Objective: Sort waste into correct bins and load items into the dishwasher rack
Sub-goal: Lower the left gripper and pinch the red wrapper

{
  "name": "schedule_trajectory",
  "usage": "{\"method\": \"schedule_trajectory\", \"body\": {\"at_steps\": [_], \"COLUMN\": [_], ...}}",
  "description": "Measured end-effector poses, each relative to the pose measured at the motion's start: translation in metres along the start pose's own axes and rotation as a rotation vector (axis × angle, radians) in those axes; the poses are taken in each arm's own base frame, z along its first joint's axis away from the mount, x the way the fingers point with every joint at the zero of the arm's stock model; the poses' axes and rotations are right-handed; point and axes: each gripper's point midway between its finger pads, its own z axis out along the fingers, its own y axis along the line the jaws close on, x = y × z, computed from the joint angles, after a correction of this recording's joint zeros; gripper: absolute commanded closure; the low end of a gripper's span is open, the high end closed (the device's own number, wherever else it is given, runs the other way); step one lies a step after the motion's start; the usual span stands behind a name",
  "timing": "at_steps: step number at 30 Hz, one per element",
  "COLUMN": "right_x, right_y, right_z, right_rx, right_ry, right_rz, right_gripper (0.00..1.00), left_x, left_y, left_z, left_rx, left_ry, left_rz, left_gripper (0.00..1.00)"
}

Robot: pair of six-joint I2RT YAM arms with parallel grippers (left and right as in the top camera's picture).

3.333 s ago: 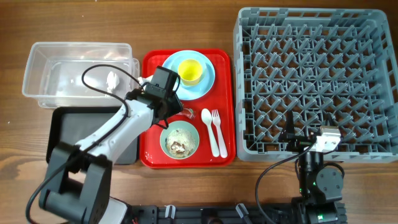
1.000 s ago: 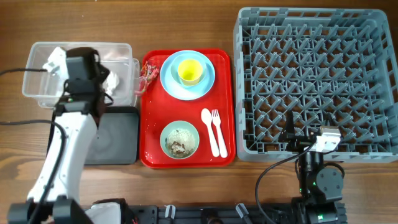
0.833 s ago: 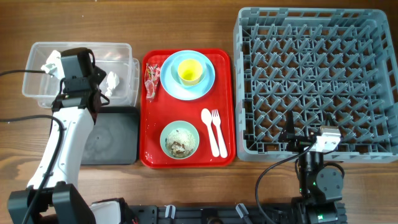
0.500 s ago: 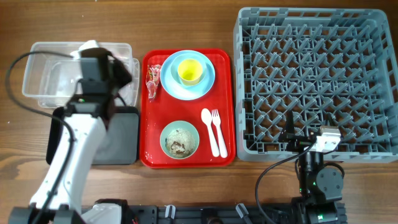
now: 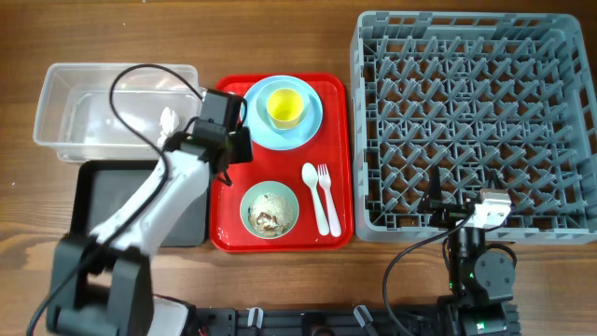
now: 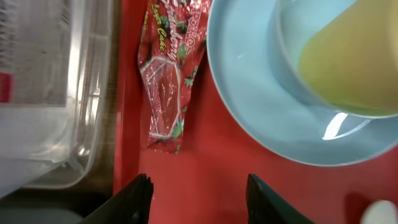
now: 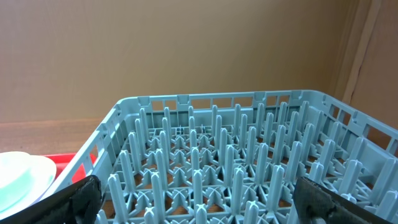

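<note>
- overhead: left gripper (image 5: 227, 149) hangs over the left edge of the red tray (image 5: 340, 140), just beside the light-blue plate (image 5: 312, 123). its arm hides the wrapper here.
- yellow cup (image 5: 284, 105) sits on the plate. pale-green bowl (image 5: 270, 209) with rice, spoon (image 5: 312, 191) and fork (image 5: 327, 191) lie nearer the tray's front.
- white tissue (image 5: 168, 119) is in the clear tub (image 5: 65, 93), with the black tray (image 5: 93, 185) in front of it.
- right gripper (image 5: 437, 196) is at the front wall of the grey rack (image 5: 476, 112).
- left wrist: red wrapper (image 6: 166, 81) lies flat on the tray between tub wall (image 6: 81, 93) and plate rim (image 6: 249, 112), just ahead of the left finger. left gripper (image 6: 199, 193) is part open and empty, touching nothing.
- right wrist: right gripper (image 7: 199, 199) is spread wide and holds nothing, with the rack pegs (image 7: 236, 162) ahead.
</note>
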Motion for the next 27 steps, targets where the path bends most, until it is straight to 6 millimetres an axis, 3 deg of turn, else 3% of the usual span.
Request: {"method": "schedule_trajectory", "body": {"at_steps": [3, 9, 16, 27], "right_x": [0.000, 0.000, 0.000, 0.000], "right_y": [0.000, 0.000, 0.000, 0.000], "right_z": [0.000, 0.000, 0.000, 0.000], "right_rx": [0.000, 0.000, 0.000, 0.000], "right_ry": [0.000, 0.000, 0.000, 0.000], "right_rz": [0.000, 0.000, 0.000, 0.000], "right_gripper": [0.00, 0.00, 0.00, 0.00], "left_x": [0.005, -0.002, -0.016, -0.005], "left_y": [0.000, -0.005, -0.010, 0.002], "left_z": [0.022, 0.044, 0.051, 0.069], "left_rx": [-0.012, -0.004, 0.010, -0.064], "left_ry": [0.025, 0.000, -0.062, -0.024], "left_rz": [0.049, 0.115, 0.198, 0.227], "left_gripper": [0.49, 0.54, 0.57, 0.58]}}
